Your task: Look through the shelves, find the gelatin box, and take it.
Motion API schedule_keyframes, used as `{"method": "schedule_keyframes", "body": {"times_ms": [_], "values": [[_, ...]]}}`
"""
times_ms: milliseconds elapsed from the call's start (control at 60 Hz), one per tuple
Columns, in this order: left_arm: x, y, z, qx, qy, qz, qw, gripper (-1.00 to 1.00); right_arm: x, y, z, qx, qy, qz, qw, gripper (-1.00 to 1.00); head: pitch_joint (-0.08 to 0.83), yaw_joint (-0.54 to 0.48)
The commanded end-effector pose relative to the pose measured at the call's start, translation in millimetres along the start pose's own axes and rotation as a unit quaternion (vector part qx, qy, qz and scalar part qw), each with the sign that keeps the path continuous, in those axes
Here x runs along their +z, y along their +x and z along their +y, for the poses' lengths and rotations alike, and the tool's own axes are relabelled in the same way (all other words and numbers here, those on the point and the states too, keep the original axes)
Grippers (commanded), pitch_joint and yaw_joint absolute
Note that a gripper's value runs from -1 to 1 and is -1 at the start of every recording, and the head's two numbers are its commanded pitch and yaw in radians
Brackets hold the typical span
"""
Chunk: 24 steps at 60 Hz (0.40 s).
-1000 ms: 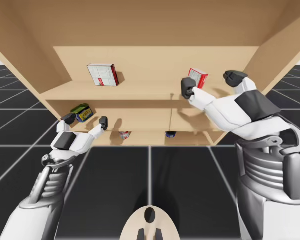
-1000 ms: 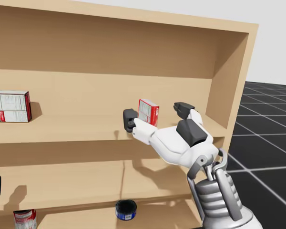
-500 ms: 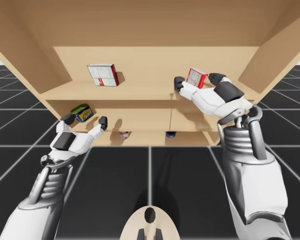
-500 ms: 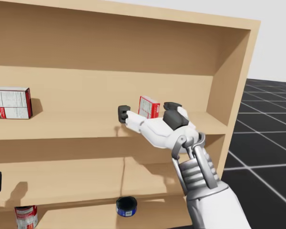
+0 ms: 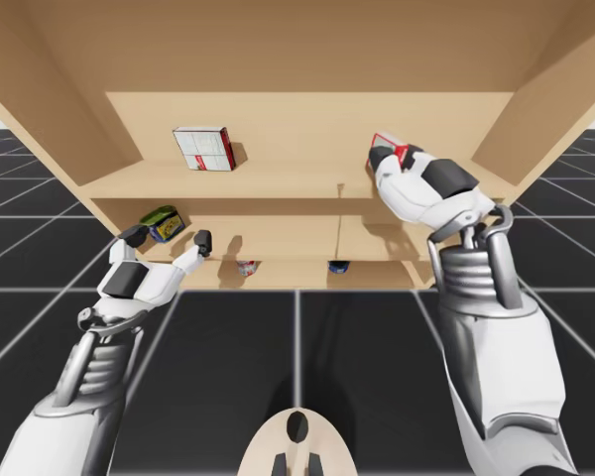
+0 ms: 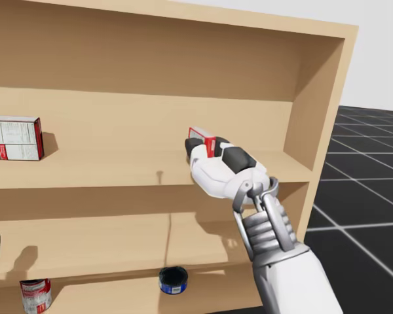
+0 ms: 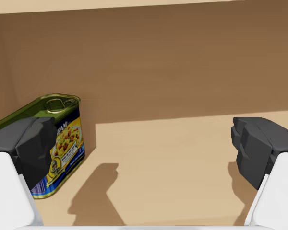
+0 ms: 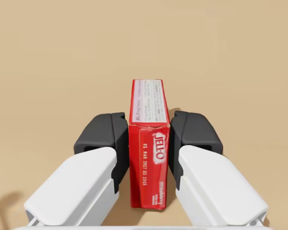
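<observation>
The gelatin box is a small red box standing on the upper shelf, towards its right end. My right gripper is shut on it, with one dark pad pressed on each broad side. In the high view the right gripper covers most of the red box, and in the head view the red box peeks out over the right gripper. My left gripper hangs open at the middle shelf. Its fingers have nothing between them.
A green and yellow tin stands beside my left gripper's finger, on the middle shelf. A white and red box lies at the upper shelf's left. On the bottom shelf are a blue can and a red-white can. The shelf's side wall is close on the right.
My right gripper went forward around the red box, the wrist rolled, and its fingers closed on the box. My left arm has stayed still. My head has turned slightly.
</observation>
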Motion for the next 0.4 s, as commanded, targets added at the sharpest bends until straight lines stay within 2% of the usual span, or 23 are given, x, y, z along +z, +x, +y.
{"method": "schedule_keyframes", "body": {"times_ms": [17, 133, 283, 400], "values": [[0, 0, 0.3, 0.001, 0.002, -0.001, 1.0, -1.0, 10, 17, 4.1, 0.01, -0.011, -0.023, 0.9996, 1.0, 0.199, -0.25], [0, 0, 0.1, 0.002, 0.002, -0.002, 1.0, -1.0, 32, 35, 10.1, 0.024, -0.013, -0.072, 0.9971, 1.0, 0.201, -0.25], [0, 0, -0.4, 0.002, 0.002, -0.002, 1.0, -1.0, 70, 43, 20.9, 0.044, -0.006, -0.093, 0.9946, 1.0, 0.2, -0.26], [0, 0, -0.5, 0.001, 0.002, -0.002, 1.0, -1.0, 101, 40, 28.6, 0.049, 0.003, -0.107, 0.9931, 1.0, 0.202, -0.25]]}}
